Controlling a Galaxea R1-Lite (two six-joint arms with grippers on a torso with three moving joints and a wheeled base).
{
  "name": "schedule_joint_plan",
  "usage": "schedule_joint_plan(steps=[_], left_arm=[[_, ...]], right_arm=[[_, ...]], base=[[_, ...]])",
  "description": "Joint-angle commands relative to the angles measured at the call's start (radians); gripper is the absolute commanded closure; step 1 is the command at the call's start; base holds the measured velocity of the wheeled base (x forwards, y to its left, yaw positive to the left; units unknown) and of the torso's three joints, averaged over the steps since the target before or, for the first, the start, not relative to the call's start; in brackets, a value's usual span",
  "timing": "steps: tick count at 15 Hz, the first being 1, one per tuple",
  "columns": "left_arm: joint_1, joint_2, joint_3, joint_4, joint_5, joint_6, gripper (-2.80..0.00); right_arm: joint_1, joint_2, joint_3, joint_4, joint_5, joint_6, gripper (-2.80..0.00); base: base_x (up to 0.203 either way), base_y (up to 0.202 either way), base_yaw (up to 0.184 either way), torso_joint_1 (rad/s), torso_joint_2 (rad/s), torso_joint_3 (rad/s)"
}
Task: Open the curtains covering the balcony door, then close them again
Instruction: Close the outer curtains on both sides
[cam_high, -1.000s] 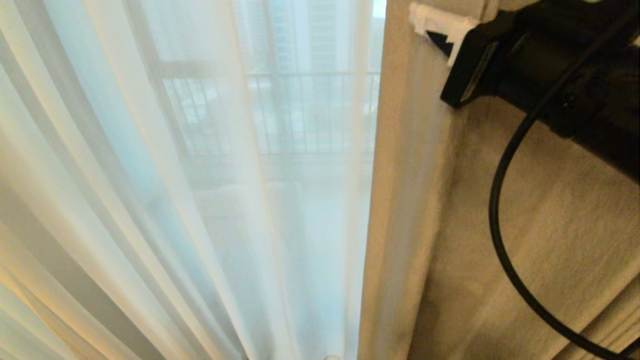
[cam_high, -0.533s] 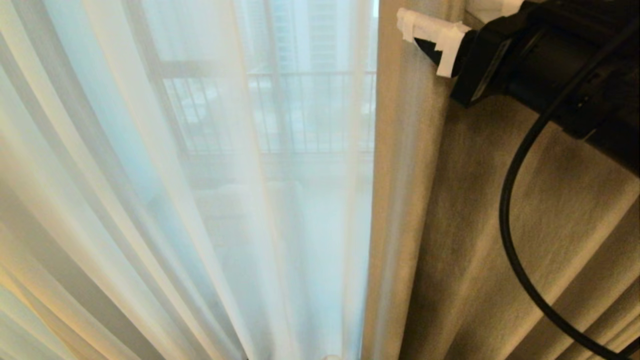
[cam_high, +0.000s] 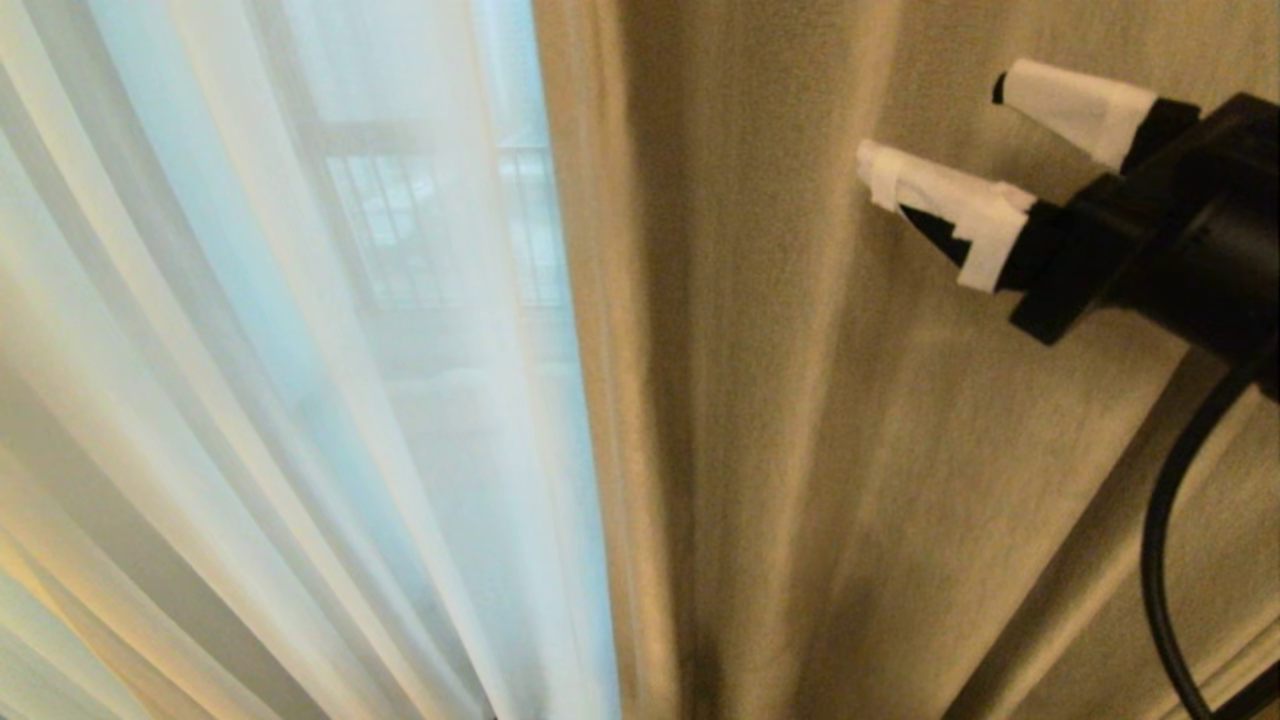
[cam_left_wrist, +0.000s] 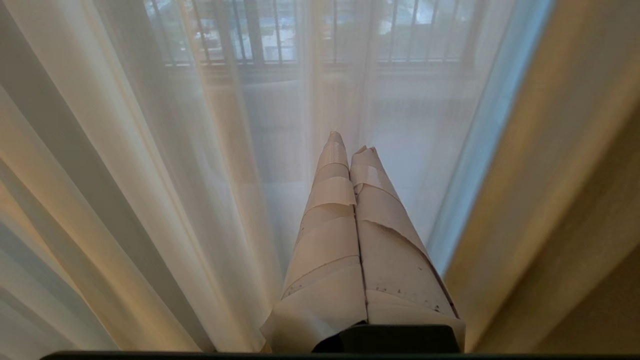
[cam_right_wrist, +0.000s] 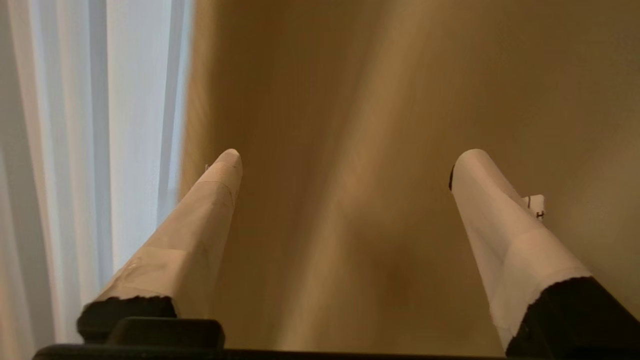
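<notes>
Right gripper (cam_high: 935, 135) fingers (cam_right_wrist: 210, 200) spread wide, released, nothing between them. Thick curtain (cam_high: 760, 400), pinched a second earlier, hung free just beyond fingertips, its edge swung further across sheer curtain (cam_high: 300, 350). Likely release after pull. Left gripper (cam_left_wrist: 350, 145) fingers clenched, empty, facing sheer.

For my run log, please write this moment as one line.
right gripper: fingers open, holding nothing, before beige curtain | left gripper: shut, facing sheer curtain | balcony railing visible through sheer
</notes>
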Motion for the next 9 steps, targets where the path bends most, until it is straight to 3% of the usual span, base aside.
schedule_joint_plan(steps=[1, 5, 9], left_arm=[[0.000, 0.000, 0.000, -0.001, 0.000, -0.001, 0.00], [0.000, 0.000, 0.000, -0.001, 0.000, -0.001, 0.00], [0.000, 0.000, 0.000, -0.001, 0.000, -0.001, 0.00]], right_arm=[[0.000, -0.130, 0.149, -0.005, -0.001, -0.002, -2.80], [-0.008, -0.313, 0.442, -0.012, -0.002, -0.001, -2.80], [-0.128, -0.450, 0.603, 0.063, -0.002, 0.075, -2.80]], base=[[0.000, 0.000, 0.000, 0.000, 0.00, 0.000], [0.000, 0.000, 0.000, 0.000, 0.00, 0.000], [0.000, 0.000, 0.000, 0.000, 0.00, 0.000]])
